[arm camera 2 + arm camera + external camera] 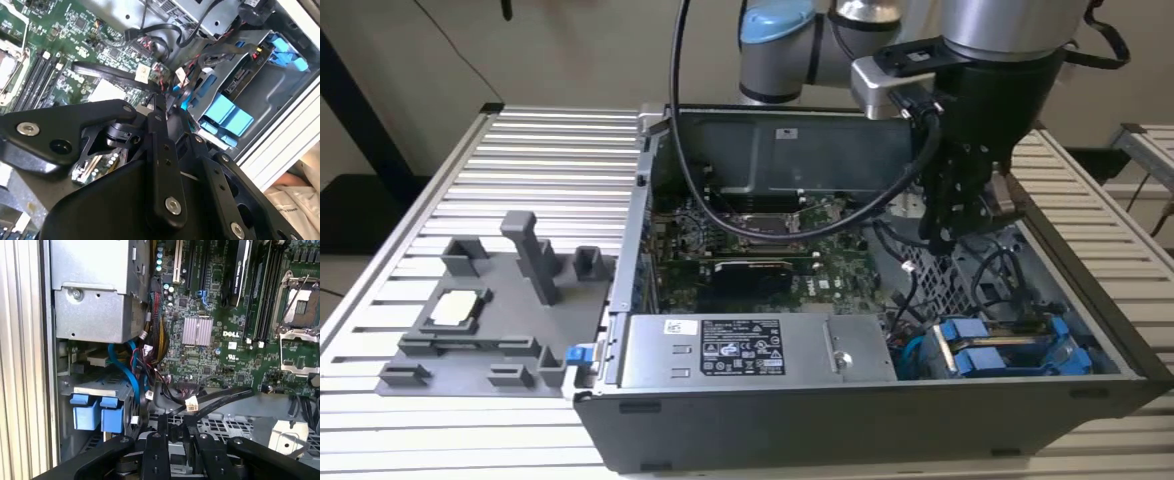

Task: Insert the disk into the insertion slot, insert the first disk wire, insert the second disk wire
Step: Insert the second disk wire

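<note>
The disk [994, 355], in its blue carrier, lies inside the insertion slot [1074, 325] at the case's front corner on the exterior view's right. Both wrist views show its blue tabs [227, 115] [97, 412] in the grey bay [272, 87]. My gripper [958, 232] hangs inside the case, behind the disk and over the perforated cage. Its fingers stand close together [159, 100] [172, 427], with the end of a black disk wire [110, 72] [220, 396] between them. This wire carries a small white tag and runs back over the motherboard. Its plug is hidden by the fingers.
A grey labelled power-supply box [747, 350] sits at the case front, beside the disk. The green motherboard [747, 255] covers part of the case floor. Loose red, black and blue cables [145, 360] crowd the gap near the bay. A grey fixture tray [480, 320] lies outside on the slatted table.
</note>
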Robot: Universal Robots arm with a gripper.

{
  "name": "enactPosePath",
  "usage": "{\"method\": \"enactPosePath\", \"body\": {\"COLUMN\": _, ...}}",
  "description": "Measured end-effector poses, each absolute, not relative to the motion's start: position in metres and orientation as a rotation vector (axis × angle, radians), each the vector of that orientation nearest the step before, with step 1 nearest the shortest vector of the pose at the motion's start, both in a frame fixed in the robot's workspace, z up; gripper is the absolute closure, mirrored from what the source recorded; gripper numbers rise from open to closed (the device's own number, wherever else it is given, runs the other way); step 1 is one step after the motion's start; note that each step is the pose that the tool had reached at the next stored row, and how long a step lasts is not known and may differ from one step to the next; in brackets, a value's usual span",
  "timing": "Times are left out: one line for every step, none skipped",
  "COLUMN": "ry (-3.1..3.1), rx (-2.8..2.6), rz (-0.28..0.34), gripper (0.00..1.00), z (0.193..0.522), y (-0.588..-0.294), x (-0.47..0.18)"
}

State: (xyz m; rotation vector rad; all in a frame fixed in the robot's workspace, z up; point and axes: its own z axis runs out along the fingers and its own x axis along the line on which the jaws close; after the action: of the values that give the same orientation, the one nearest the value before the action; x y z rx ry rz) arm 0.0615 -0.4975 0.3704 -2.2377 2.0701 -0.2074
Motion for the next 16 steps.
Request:
{"method": "enactPosePath", "body": {"ry": 2.067, "rx": -2.235, "rz": -0.217, "gripper": 0.73, "z": 0.3697, "y": -0.4973, "x": 0.0605}}
{"method": "enactPosePath", "body": {"ry": 2.066, "rx": -2.233, "rz": -0.223, "gripper": 0.73, "z": 0.3687, "y": -0.4968, "x": 0.0598}}
{"method": "enactPosePath", "body": {"ry": 2.063, "rx": -2.231, "rz": -0.229, "gripper": 0.73, "z": 0.3677, "y": -0.4962, "x": 0.0593}}
{"method": "enactPosePath", "body": {"ry": 2.062, "rx": -2.229, "rz": -0.233, "gripper": 0.73, "z": 0.3667, "y": -0.4958, "x": 0.0591}}
{"method": "enactPosePath", "body": {"ry": 2.060, "rx": -2.227, "rz": -0.237, "gripper": 0.73, "z": 0.3657, "y": -0.4954, "x": 0.0589}}
{"method": "enactPosePath", "body": {"ry": 2.059, "rx": -2.226, "rz": -0.239, "gripper": 0.73, "z": 0.3651, "y": -0.4952, "x": 0.0588}}
{"method": "enactPosePath", "body": {"ry": 2.059, "rx": -2.226, "rz": -0.240, "gripper": 0.73, "z": 0.3649, "y": -0.4950, "x": 0.0588}}
{"method": "enactPosePath", "body": {"ry": 2.059, "rx": -2.227, "rz": -0.241, "gripper": 0.73, "z": 0.3649, "y": -0.4950, "x": 0.0588}}
{"method": "enactPosePath", "body": {"ry": 2.060, "rx": -2.227, "rz": -0.242, "gripper": 0.73, "z": 0.3648, "y": -0.4949, "x": 0.0588}}
{"method": "enactPosePath", "body": {"ry": 2.060, "rx": -2.227, "rz": -0.242, "gripper": 0.73, "z": 0.3645, "y": -0.4948, "x": 0.0587}}
{"method": "enactPosePath", "body": {"ry": 2.061, "rx": -2.228, "rz": -0.244, "gripper": 0.73, "z": 0.3640, "y": -0.4948, "x": 0.0586}}
{"method": "enactPosePath", "body": {"ry": 2.061, "rx": -2.230, "rz": -0.247, "gripper": 0.73, "z": 0.3634, "y": -0.4948, "x": 0.0586}}
{"method": "enactPosePath", "body": {"ry": 2.062, "rx": -2.231, "rz": -0.250, "gripper": 0.73, "z": 0.3631, "y": -0.4948, "x": 0.0586}}
{"method": "enactPosePath", "body": {"ry": 2.062, "rx": -2.232, "rz": -0.251, "gripper": 0.73, "z": 0.3631, "y": -0.4948, "x": 0.0586}}
{"method": "enactPosePath", "body": {"ry": 2.062, "rx": -2.232, "rz": -0.251, "gripper": 0.73, "z": 0.3631, "y": -0.4949, "x": 0.0586}}
{"method": "enactPosePath", "body": {"ry": 2.062, "rx": -2.232, "rz": -0.251, "gripper": 0.73, "z": 0.3631, "y": -0.4949, "x": 0.0586}}
